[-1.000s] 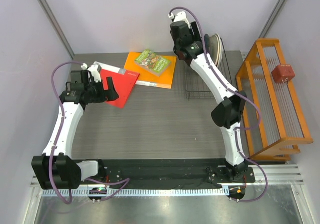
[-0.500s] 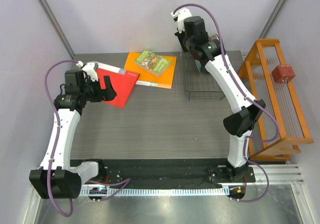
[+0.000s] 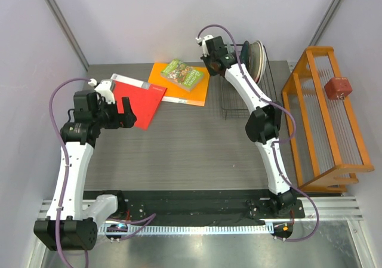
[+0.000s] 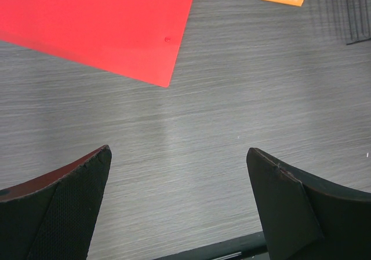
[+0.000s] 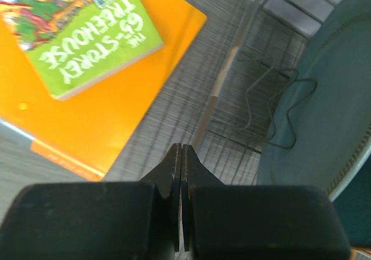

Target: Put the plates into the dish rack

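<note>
Overhead, the plates (image 3: pixel 256 53) stand on edge in the dish rack (image 3: pixel 236 110), just beside the right jaws. Left wrist: the left jaws gape wide, empty, a red book (image 4: pixel 104 22) ahead on the worktop (image 4: pixel 232 127). Right wrist: jaws pressed together on nothing, a teal plate (image 5: pixel 324 109) to their right

Overhead and 2 close wrist views share table (image 3: pixel 179 148).

site: lab test cell | cues: blank partition walls (image 3: pixel 149 17), aluminium rail (image 3: pixel 334 205)
</note>
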